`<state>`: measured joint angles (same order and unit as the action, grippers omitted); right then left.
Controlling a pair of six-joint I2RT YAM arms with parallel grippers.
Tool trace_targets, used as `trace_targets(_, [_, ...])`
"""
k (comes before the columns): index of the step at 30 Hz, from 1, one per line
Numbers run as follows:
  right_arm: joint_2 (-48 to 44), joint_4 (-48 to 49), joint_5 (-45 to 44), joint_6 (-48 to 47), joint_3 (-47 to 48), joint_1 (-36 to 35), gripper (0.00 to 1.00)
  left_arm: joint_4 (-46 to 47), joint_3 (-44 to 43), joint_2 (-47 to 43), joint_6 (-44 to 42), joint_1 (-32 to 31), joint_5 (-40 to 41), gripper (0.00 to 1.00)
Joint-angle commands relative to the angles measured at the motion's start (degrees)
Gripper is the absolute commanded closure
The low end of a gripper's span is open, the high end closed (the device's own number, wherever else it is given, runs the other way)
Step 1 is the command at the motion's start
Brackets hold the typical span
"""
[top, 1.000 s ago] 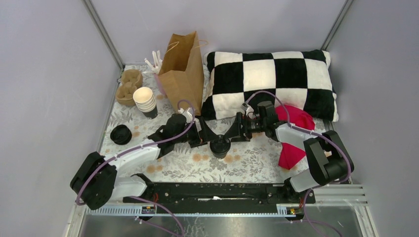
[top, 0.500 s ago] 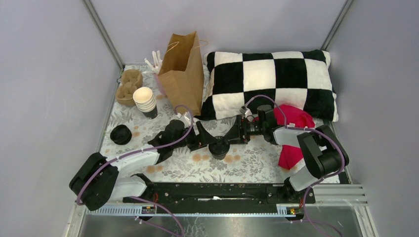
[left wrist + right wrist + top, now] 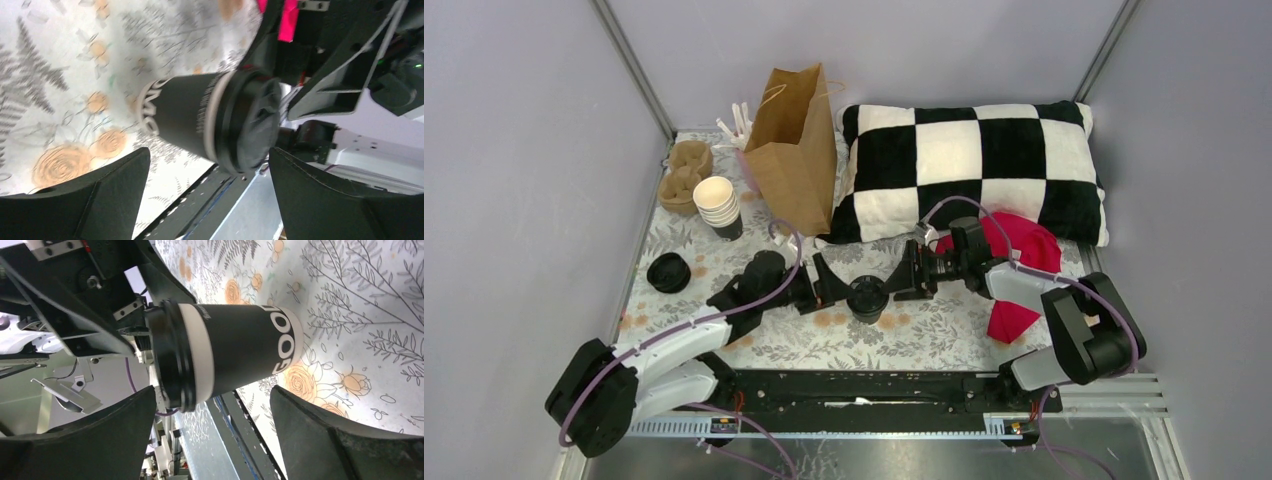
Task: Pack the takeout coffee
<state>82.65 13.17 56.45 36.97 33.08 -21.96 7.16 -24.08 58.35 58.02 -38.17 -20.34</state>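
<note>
From above we see the floral tablecloth (image 3: 924, 330), with the checkered pillow (image 3: 969, 165) and brown paper bag (image 3: 794, 150) at the back. The left gripper (image 3: 829, 285) and right gripper (image 3: 904, 275) face each other, both spread wide, with the takeout coffee (image 3: 867, 297) upright between them. Only the wrist cameras show its white lettering and, seemingly, gaps on either side.
</note>
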Motion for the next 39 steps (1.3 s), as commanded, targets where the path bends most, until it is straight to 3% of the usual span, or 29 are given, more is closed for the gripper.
trace_targets(1, [2.6,8.3,3.21,2.42,-3.37,0.08,0.12,6.96,5.9,1.97,2.93,0.21,-3.17,0.1])
trace_targets(9, [8.32,12.34,0.17,2.28,-8.05,0.09,0.19,6.11,10.17,4.24,1.8,0.23,0.5,0.23])
trace_targets(17, [-0.75,8.59,2.4,5.58,-2.16,0.02,0.02,0.87,7.56,1.58,0.19,0.21,1.54,0.24])
trace_targets(20, [1.76,10.85,2.63,6.06,-2.71,-0.02,0.04,1.07,7.83,1.88,0.4,0.22,1.98,0.24])
trace_targets(24, [8.29,22.1,1.72,9.8,-9.6,-0.02,0.09,1.52,8.52,2.38,0.69,0.23,2.54,0.25])
trace_targets(27, [14.34,28.68,-0.46,11.74,-14.19,0.0,0.2,1.5,9.56,2.04,0.86,0.25,3.3,0.26])
trace_targets(30, [18.67,41.92,-0.09,19.34,-18.04,-0.02,0.28,1.46,9.85,2.06,0.95,0.25,3.15,0.27])
trace_targets(33, [17.61,49.41,2.48,26.0,-17.51,-0.07,0.28,1.29,8.62,2.34,0.64,0.25,2.47,0.27])
trace_targets(35, [13.51,45.73,3.33,26.79,-15.31,-0.31,0.25,0.58,7.63,2.5,0.23,0.21,2.4,0.27])
trace_targets(39, [1.5,12.28,-1.47,9.29,-4.23,-1.91,0.08,0.1,6.69,2.52,0.14,0.23,2.24,0.28])
